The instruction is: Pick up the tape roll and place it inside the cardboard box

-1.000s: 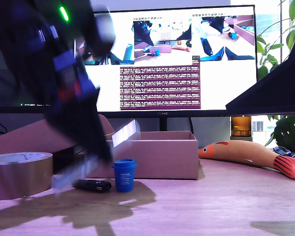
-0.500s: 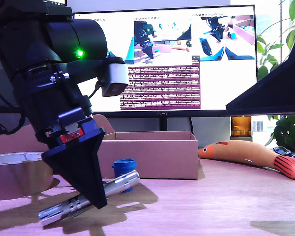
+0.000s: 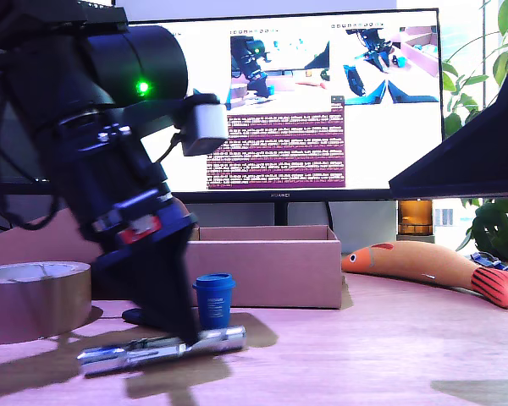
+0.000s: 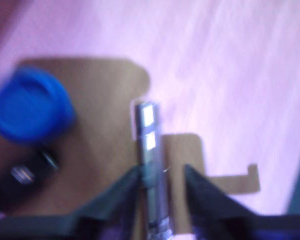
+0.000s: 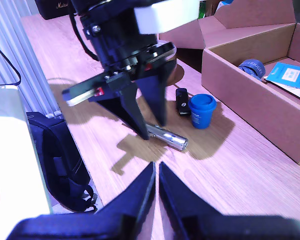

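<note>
The tape roll (image 3: 35, 298) sat on the table, well apart from the cardboard box (image 3: 267, 275), with the arm between them. My first gripper (image 3: 179, 342) straddled the silver flashlight (image 3: 157, 349) near the box, jaws parted, not clamped. My second gripper (image 5: 157, 172) hung back from the box, fingers pressed together on nothing. If those jaws shut, the wrong thing might get lifted. The box held a blue roll (image 5: 252, 68) and a leaflet (image 5: 289, 75); the blue cup (image 3: 213, 300) stood capped just before it.

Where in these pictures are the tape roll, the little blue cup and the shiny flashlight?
tape roll (image 3: 34, 300): exterior view, on its brown side wall.
blue cup (image 3: 213, 306): exterior view, on the cup's body below the lid.
flashlight (image 5: 166, 137): second wrist view, on the bare silver barrel.
</note>
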Controlling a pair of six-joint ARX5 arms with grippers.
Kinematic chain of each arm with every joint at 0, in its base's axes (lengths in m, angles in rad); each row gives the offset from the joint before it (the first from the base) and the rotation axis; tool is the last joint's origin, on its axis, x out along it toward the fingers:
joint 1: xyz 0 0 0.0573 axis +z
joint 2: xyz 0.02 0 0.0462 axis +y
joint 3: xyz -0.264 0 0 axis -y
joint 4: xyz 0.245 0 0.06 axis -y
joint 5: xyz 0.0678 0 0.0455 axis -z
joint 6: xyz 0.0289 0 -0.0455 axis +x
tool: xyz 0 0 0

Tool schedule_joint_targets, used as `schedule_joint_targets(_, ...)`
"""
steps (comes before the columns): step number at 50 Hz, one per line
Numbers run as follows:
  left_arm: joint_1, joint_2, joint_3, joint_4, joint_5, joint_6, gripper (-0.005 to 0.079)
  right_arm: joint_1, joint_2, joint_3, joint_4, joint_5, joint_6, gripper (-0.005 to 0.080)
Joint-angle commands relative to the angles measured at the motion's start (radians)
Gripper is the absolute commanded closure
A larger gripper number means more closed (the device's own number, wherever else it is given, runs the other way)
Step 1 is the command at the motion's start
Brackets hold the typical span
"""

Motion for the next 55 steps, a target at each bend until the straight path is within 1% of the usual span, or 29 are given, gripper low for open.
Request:
schedule_joint_targets(1, 0.003, -0.051, 0.002, -0.026, 0.008, 0.026, 0.075, 0.003, 0.004, -0.006, 0.007, 0.0, -0.005, 0.0762)
schedule_joint_targets(2, 0.003, -0.063, 0.002, -0.034, 0.01, 0.029, 0.0773, 0.003, 0.004, -0.006, 0.007, 0.001, -0.005, 0.0762)
schedule_joint_targets(8, 0.003, -0.151, 0.002, -0.022, 0.014, 0.023, 0.0761, 0.003, 0.004, -0.006, 0.003, 0.001, -0.005, 0.0762)
schedule_joint_targets(12, 0.004, -0.211, 0.002, 0.008, 0.012, -0.019, 0.0761, 0.003, 0.004, -0.006, 0.003, 0.001, -0.005, 0.0762)
schedule_joint_targets(19, 0.011, -0.278, 0.0, 0.014, -0.042, -0.033, 0.0762, 0.004, 0.004, -0.006, 0.003, 0.0, 0.002, 0.0762)
schedule_joint_targets(27, 0.027, -0.325, -0.008, -0.018, -0.069, -0.037, 0.0761, 0.003, 0.004, -0.006, 0.004, 0.001, 0.001, 0.0762)
schedule_joint_targets(33, 0.047, -0.398, -0.039, -0.001, -0.099, -0.064, 0.0762, 0.003, 0.004, -0.006, 0.003, 0.002, -0.003, 0.0762)
schedule_joint_targets(36, 0.058, -0.444, -0.069, 0.016, -0.099, -0.082, 0.0762, 0.003, 0.004, -0.006, 0.004, 0.001, -0.002, 0.0762)
schedule_joint_targets(41, 0.081, -0.531, -0.149, 0.07, -0.098, -0.098, 0.0761, 0.003, 0.004, -0.006, 0.013, 0.001, 0.002, 0.0762)
schedule_joint_targets(45, 0.116, -0.601, -0.22, 0.103, -0.103, -0.12, 0.0762, 0.003, 0.004, -0.006, 0.02, 0.0, 0.002, 0.0762)
schedule_joint_targets(49, 0.156, -0.66, -0.268, 0.096, -0.122, -0.126, 0.0761, 0.003, 0.004, -0.006, 0.028, 0.0, 0.002, 0.0762)
schedule_joint_targets(50, 0.169, -0.676, -0.277, 0.091, -0.126, -0.143, 0.0762, 0.003, 0.004, -0.006, 0.031, 0.0, 0.002, 0.0762)
schedule_joint_targets(53, 0.202, -0.707, -0.282, 0.07, -0.127, -0.146, 0.0761, 0.003, 0.004, -0.006, 0.033, 0.0, 0.002, 0.0762)
schedule_joint_targets(55, 0.22, -0.721, -0.28, 0.046, -0.146, -0.146, 0.0762, 0.003, 0.004, -0.006, 0.032, 0.0, 0.001, 0.0762)
